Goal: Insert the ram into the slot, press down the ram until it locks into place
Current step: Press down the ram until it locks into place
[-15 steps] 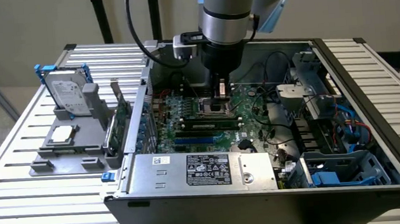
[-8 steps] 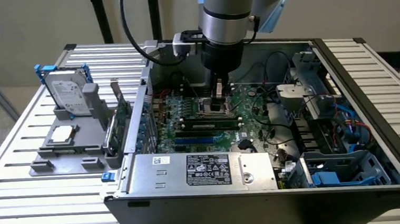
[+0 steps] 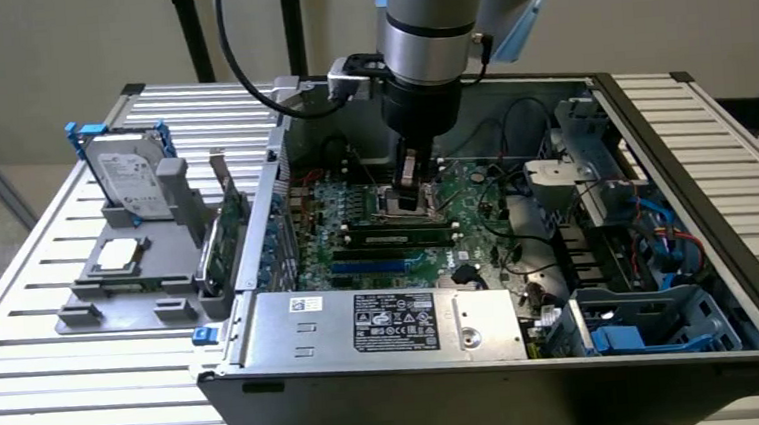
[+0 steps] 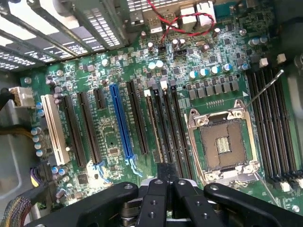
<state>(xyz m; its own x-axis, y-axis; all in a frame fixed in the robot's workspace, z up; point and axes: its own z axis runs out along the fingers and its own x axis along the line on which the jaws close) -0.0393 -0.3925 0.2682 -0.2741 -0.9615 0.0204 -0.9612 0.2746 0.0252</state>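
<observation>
The arm stood upright inside the open computer case (image 3: pixel 699 200) on the slatted desk (image 3: pixel 40 326), with the hand (image 3: pixel 413 202) low over the motherboard (image 3: pixel 352 209), between the CPU socket (image 4: pixel 222 142) and the bank of black memory sockets. In the wrist view the hand's fingers (image 4: pixel 154 198) appeared drawn together, with no green board between them, so it seemed to hold nothing. The ram (image 3: pixel 392 238) lay along one of those sockets towards the front of the case, apparently standing in the slot (image 4: pixel 155 137) and apart from the fingertips. Whether its end latches had snapped shut could not be made out. Judged from this, the work was at the pressing stage. Doing it well would have meant setting the closed fingertips squarely on the stick's top edge, not on the empty sockets just beside it. The push should have gone straight down square to the plane of the board, because a tilted push would lift one end out while the other sank. A press near the middle, or one at each end in turn, would have let both latches rise evenly. The bare CPU socket was near the fingers and its contacts looked delicate, so any sideways slip towards it was the main risk. The blue slot (image 4: pixel 120 123) lay on the far side of the memory sockets and played no part.
</observation>
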